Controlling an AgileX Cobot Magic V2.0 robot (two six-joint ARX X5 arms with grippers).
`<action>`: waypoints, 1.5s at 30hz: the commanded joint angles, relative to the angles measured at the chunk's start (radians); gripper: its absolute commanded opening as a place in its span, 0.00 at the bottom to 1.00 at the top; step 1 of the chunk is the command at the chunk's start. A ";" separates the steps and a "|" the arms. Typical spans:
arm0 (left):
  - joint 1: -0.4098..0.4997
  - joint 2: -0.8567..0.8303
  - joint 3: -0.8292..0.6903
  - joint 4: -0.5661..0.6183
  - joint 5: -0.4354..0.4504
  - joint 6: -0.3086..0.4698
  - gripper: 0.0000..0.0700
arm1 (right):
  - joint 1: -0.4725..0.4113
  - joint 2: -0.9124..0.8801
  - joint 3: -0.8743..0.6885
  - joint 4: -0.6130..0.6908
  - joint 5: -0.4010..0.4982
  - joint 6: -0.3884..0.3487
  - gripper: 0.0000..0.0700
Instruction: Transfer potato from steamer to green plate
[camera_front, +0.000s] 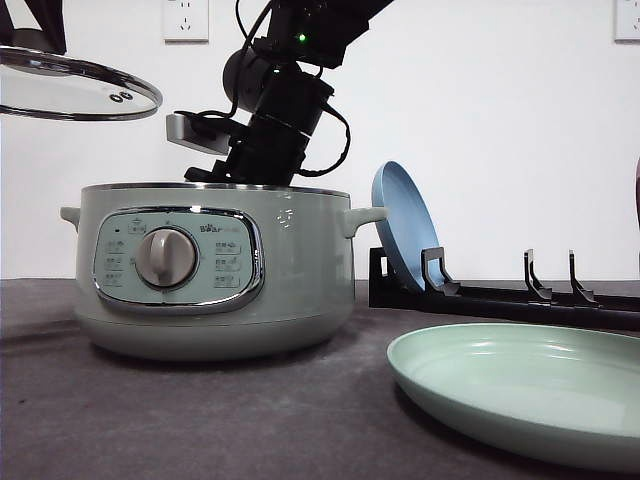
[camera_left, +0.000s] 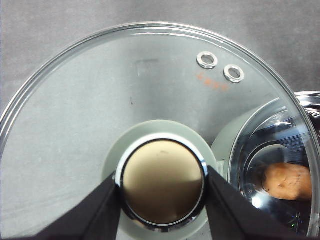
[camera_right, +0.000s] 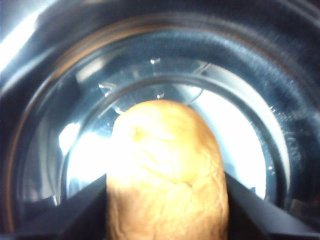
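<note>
Potato (camera_right: 167, 172) inside the steamer (camera_front: 215, 270), gripped by the right gripper (camera_right: 167, 210).

Right arm reaches down into the open pot from above; in its wrist view the dark fingers (camera_right: 75, 210) press against both sides of the orange-brown potato, with the shiny metal bowl around it. The left gripper (camera_left: 162, 200) is closed on the lid's knob (camera_left: 162, 182) and holds the glass lid (camera_front: 75, 85) up in the air, off to the left of the steamer and tilted only slightly. Through the glass the left wrist view catches the potato in the pot below. The green plate (camera_front: 520, 395) lies flat on the table (camera_front: 180, 420) to the right of the steamer, near the front. Behind it a blue plate (camera_front: 405, 225) stands on edge in a black rack (camera_front: 500, 295).
</note>
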 joint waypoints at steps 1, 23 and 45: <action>0.003 -0.018 0.047 0.034 0.008 0.010 0.00 | 0.011 0.022 0.046 0.002 -0.007 0.023 0.38; 0.003 -0.018 0.047 0.027 0.008 0.008 0.00 | -0.031 -0.420 0.161 -0.361 0.061 0.082 0.38; 0.000 -0.018 0.047 0.018 0.008 0.005 0.00 | -0.113 -1.201 -0.631 -0.360 0.143 0.215 0.38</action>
